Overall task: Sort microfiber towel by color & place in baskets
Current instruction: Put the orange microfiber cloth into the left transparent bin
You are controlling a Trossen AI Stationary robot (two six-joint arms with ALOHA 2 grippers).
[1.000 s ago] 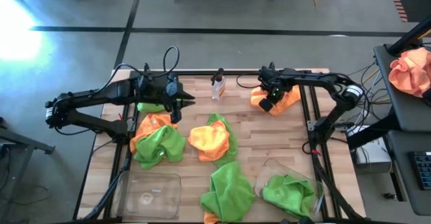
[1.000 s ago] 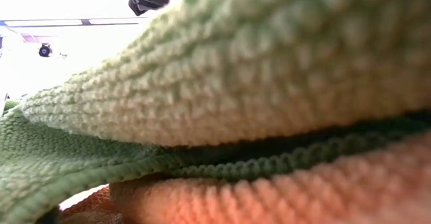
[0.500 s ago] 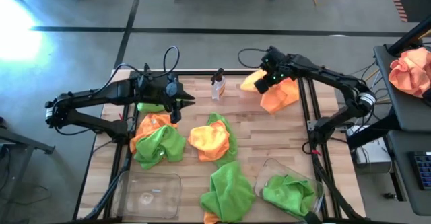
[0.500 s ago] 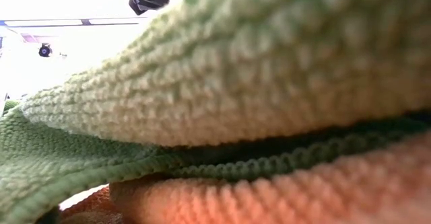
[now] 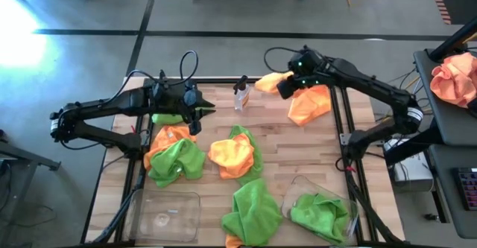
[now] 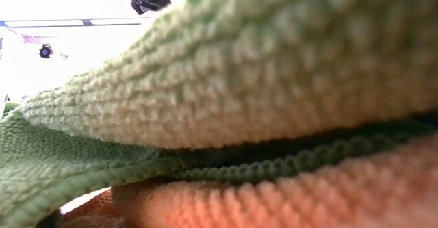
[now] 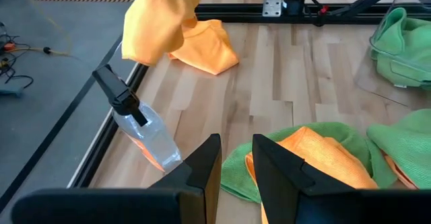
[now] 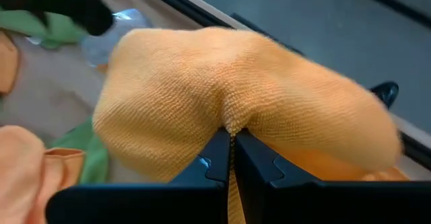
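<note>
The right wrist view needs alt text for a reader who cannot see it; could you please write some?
The right gripper is shut on a raised orange towel that fills most of the picture. Behind it lie the wooden table and a clear spray bottle.

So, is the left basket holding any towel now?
No. In the high view the left basket shows only its clear bottom, while green towels lie in the right basket.

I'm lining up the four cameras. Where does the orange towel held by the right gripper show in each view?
High view: orange towel, top centre, beside the spray bottle.
Low view: not identifiable; nearby cloth fills it.
Left wrist view: hanging at top left, above the bottle.
Right wrist view: fills the centre.
Shared landmark: the bottle.
</note>
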